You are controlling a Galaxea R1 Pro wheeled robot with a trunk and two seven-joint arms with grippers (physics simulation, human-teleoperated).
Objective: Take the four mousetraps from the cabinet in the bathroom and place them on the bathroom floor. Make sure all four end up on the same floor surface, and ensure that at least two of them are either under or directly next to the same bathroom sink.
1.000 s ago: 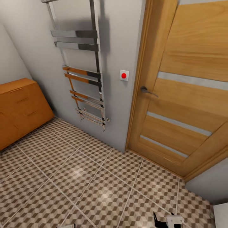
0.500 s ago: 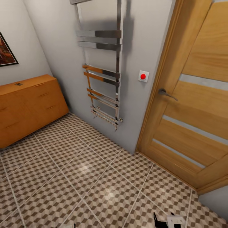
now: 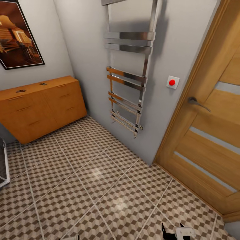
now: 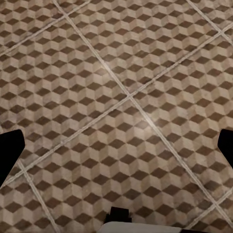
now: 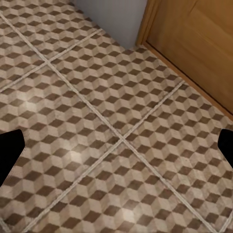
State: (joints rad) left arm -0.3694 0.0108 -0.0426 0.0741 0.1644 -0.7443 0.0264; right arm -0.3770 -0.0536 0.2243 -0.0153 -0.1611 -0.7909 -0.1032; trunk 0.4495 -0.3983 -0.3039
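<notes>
Low orange-brown wooden cabinet [image 3: 43,106] with bar-handled drawers: one, against the far wall.
Tiny dark items on the cabinet top, likely the brown wooden mousetraps [image 3: 20,90]: two that I can make out, too small to be sure of.
Tall chrome ladder towel rail [image 3: 128,70]: one.
Framed dark picture [image 3: 18,33]: one.
White wall switch with a red button [image 3: 172,82]: one.
Light oak door [image 3: 213,123] with pale horizontal strips: one.
Grey metal door lever [image 3: 196,101]: one.

A chrome towel rail [image 3: 128,80] hangs on the grey wall [image 3: 90,50] between a framed picture [image 3: 18,35] and a wooden door [image 3: 213,133], with a red button [image 3: 172,82] beside the door frame.
</notes>
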